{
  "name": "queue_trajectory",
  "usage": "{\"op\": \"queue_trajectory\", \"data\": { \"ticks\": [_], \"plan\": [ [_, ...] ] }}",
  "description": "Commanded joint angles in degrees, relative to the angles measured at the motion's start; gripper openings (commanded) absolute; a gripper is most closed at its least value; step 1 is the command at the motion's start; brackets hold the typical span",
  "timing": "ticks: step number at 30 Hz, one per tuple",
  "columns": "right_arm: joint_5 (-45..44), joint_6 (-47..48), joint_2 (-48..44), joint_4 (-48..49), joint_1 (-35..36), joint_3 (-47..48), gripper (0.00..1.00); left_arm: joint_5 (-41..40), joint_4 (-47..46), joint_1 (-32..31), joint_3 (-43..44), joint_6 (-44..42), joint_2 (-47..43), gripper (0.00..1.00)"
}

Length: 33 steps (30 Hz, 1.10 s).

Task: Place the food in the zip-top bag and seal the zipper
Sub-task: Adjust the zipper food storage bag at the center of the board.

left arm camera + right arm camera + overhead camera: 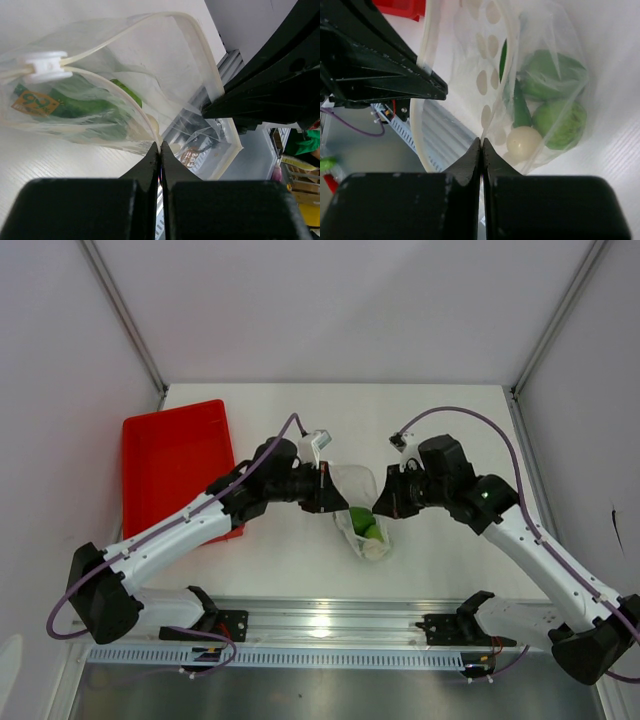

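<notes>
The clear zip-top bag (361, 502) lies at the table's middle between both grippers, its mouth held open. Inside it are the lime-green ball (561, 123), the small white ball (523, 143) and dark green pepper pieces (520, 106); the food shows as green in the top view (363, 524). My left gripper (160, 148) is shut on one mouth edge of the bag. My right gripper (481, 142) is shut on the opposite edge. The zipper strip (201, 56) curves round the open mouth, with a white slider (45, 66) at one end.
The red tray (175, 462) stands at the left, under the left arm. The grey rail with the arm bases (330, 625) runs along the near edge. White walls close the back and sides.
</notes>
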<state>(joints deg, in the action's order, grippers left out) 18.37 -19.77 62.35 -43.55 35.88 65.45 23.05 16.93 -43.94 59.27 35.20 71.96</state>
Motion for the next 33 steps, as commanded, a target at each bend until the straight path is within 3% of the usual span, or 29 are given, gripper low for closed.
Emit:
{"op": "queue_trajectory", "data": {
  "ticks": [1, 6, 13, 22, 26, 27, 29, 33],
  "plan": [
    [6.3, 1.7, -1.0, 4.3, 0.7, -0.9, 0.0, 1.5, -3.0, 0.6, 1.8, 2.6, -1.0, 0.01],
    [7.6, 3.0, -0.8, 6.3, 6.0, -1.1, 0.0, 2.9, -4.1, 1.0, 1.6, 5.3, -0.7, 0.01],
    [8.0, 1.7, 1.1, 8.8, 6.6, -2.6, 0.0, 5.9, -14.5, 1.1, -5.5, 7.1, -5.5, 0.01],
    [7.6, 0.3, 1.7, 12.0, 6.7, -5.0, 0.0, 8.9, -18.4, 1.1, -7.8, 8.2, -3.9, 0.01],
    [6.9, 0.3, 1.8, 11.6, 6.7, -5.3, 0.0, 8.9, -19.1, 1.1, -9.3, 8.7, -3.8, 0.11],
    [6.9, 0.3, 1.8, 11.2, 6.7, -5.3, 0.0, 8.7, -19.1, 1.1, -9.3, 8.9, -3.8, 0.22],
    [6.7, 0.3, 1.5, 10.9, 6.7, -5.3, 0.0, 8.3, -19.0, 1.1, -8.8, 8.9, -3.5, 0.33],
    [6.8, 0.1, 0.2, 11.6, 6.8, -5.7, 0.0, 6.9, -15.1, 1.1, -6.7, 8.3, -2.4, 0.39]
  ]
}}
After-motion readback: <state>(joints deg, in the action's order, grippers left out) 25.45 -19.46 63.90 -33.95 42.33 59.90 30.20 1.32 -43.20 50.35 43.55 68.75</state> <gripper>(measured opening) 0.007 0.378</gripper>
